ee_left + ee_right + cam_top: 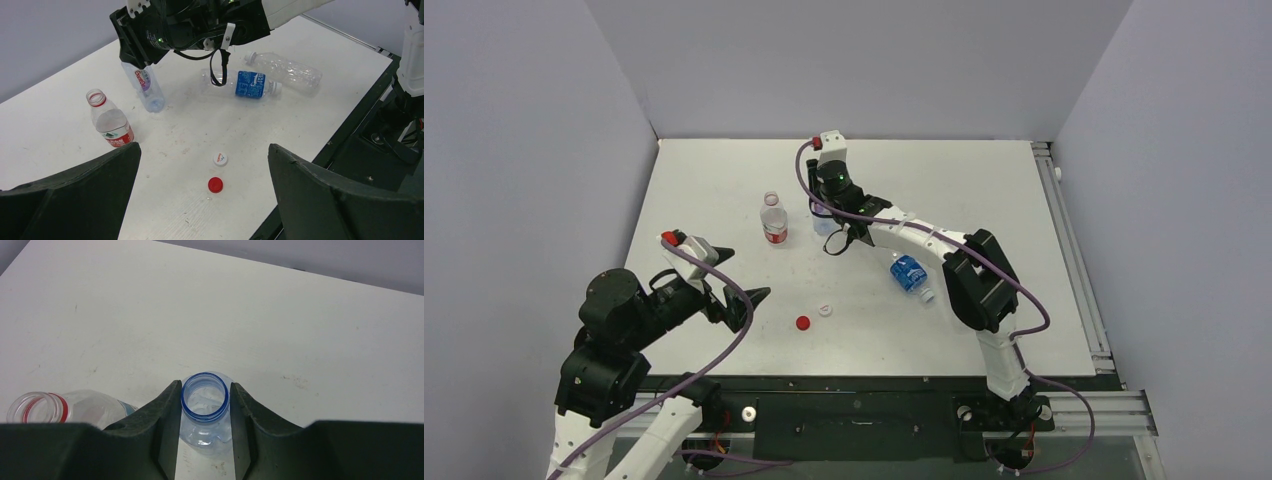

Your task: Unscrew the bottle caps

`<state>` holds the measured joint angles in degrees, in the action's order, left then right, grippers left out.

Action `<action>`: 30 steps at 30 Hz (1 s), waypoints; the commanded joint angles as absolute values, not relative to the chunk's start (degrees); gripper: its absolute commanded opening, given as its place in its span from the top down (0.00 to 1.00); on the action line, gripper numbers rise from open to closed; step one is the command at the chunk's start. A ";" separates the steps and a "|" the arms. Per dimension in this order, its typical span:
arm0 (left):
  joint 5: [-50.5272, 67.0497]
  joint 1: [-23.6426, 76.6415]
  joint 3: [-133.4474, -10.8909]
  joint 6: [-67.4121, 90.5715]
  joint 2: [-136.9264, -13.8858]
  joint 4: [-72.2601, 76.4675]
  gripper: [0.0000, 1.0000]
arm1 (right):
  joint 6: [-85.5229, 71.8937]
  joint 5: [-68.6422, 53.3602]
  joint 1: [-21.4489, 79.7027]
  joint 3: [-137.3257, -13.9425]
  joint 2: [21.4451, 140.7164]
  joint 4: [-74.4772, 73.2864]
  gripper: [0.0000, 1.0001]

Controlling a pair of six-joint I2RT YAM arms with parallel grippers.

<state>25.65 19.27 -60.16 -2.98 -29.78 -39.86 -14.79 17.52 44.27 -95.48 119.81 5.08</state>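
A loose red cap (802,322) (215,184) and a loose white cap (825,310) (220,159) lie on the table, below and between the fingers of my open, empty left gripper (740,276) (204,150). My right gripper (826,222) (205,400) is shut on the open, blue-ringed neck of an upright pale-blue bottle (205,412) (148,87). A blue-label bottle (909,272) (250,84) lies on its side with a white cap (276,88) on it. No blue cap is in view.
An uncapped red-label bottle (773,218) (111,122) (45,407) stands left of the right gripper. An unlabelled clear bottle (287,69) lies to the right of the blue-label one. The table's near edge and a black frame rail (854,385) are on the near side of the loose caps.
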 commanded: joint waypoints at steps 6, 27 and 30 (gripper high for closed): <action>25.47 18.98 -61.32 -2.76 -29.38 -37.04 0.03 | -15.68 18.34 44.10 -94.29 117.33 8.29 0.54; 26.32 18.98 -63.39 -2.61 -29.51 -37.17 0.03 | -14.86 17.62 42.98 -93.42 107.25 3.53 0.22; 26.27 18.98 -63.82 -2.80 -29.96 -37.30 0.04 | -16.60 16.87 41.83 -89.84 102.62 3.26 0.20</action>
<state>25.71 19.27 -60.82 -3.01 -29.32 -39.68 -14.61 17.10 43.77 -92.64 112.68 2.28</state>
